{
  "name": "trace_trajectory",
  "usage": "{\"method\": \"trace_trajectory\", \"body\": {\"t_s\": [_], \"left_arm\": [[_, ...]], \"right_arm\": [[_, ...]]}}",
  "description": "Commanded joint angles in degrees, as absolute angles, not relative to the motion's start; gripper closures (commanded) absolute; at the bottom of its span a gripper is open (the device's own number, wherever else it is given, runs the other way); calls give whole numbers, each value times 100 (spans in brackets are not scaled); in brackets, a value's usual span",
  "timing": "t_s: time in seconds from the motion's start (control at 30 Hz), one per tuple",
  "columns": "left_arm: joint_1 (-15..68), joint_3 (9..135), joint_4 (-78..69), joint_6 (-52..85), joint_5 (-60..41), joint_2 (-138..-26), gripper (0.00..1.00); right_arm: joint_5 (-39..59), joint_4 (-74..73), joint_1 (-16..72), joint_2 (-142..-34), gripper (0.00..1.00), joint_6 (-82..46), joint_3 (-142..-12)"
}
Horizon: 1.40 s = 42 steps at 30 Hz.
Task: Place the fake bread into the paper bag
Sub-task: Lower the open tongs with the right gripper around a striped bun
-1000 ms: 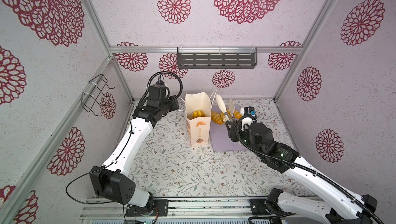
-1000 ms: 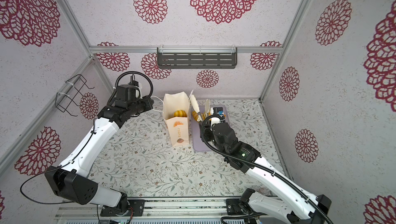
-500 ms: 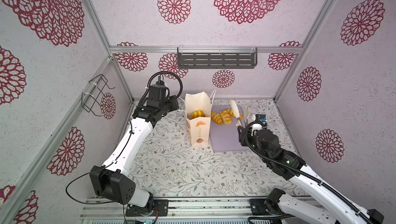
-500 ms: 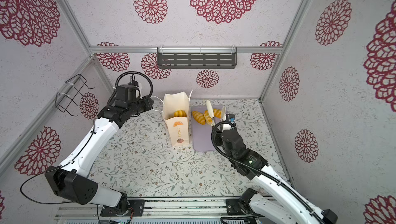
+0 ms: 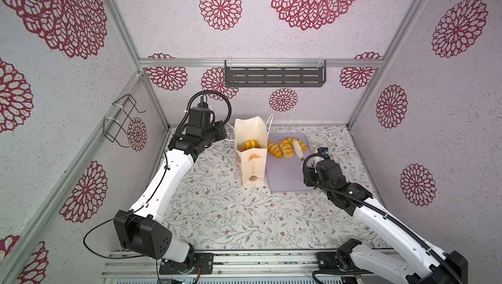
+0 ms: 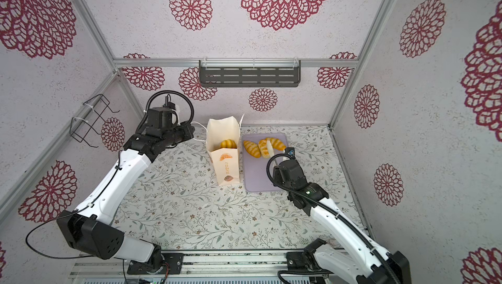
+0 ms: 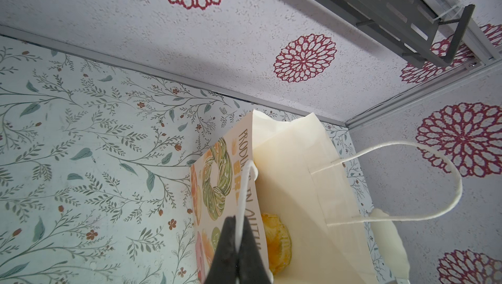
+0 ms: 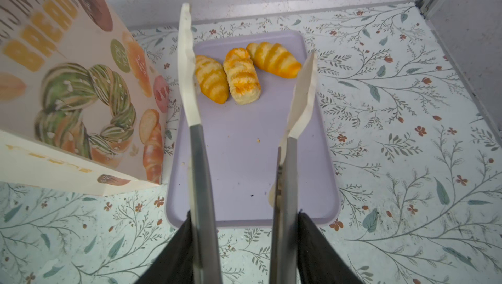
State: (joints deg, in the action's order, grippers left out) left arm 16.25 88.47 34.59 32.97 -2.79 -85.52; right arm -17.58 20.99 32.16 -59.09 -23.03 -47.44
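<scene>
Between rosette walls (image 5: 258,38), floral tabletop (image 5: 217,209) bears paper bag (image 5: 251,165) and seemingly crumb-flecked tray (image 5: 285,176).

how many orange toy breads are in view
4: three striped rolls side by side on the flat lilac tray, one bun inside the cream paper bag; more may be hidden inside.

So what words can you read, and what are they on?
"BREAD": big orange letters on the side of the paper bag.
"PRODU": brown letters on the bag in the left wrist view, rest cut off.
Other brown lines beside these: blurred or partly hidden.
Upright orange lettering on the bag's front, both top views: too small to read.
</scene>
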Motion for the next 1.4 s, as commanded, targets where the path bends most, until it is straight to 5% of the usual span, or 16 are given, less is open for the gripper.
{"method": "trace_trajectory", "body": {"t_s": [0.0,1.37], "left_arm": [[1623,8779,3388,3227,-237,-8539,100],[1611,8780,3382,3217,-308,-8540,100]], "right_arm": [[-1582,1936,3148,-6067,47,-2031,-4923],[-1357,2179,2758,-8936,54,-1003,-6333]]}}
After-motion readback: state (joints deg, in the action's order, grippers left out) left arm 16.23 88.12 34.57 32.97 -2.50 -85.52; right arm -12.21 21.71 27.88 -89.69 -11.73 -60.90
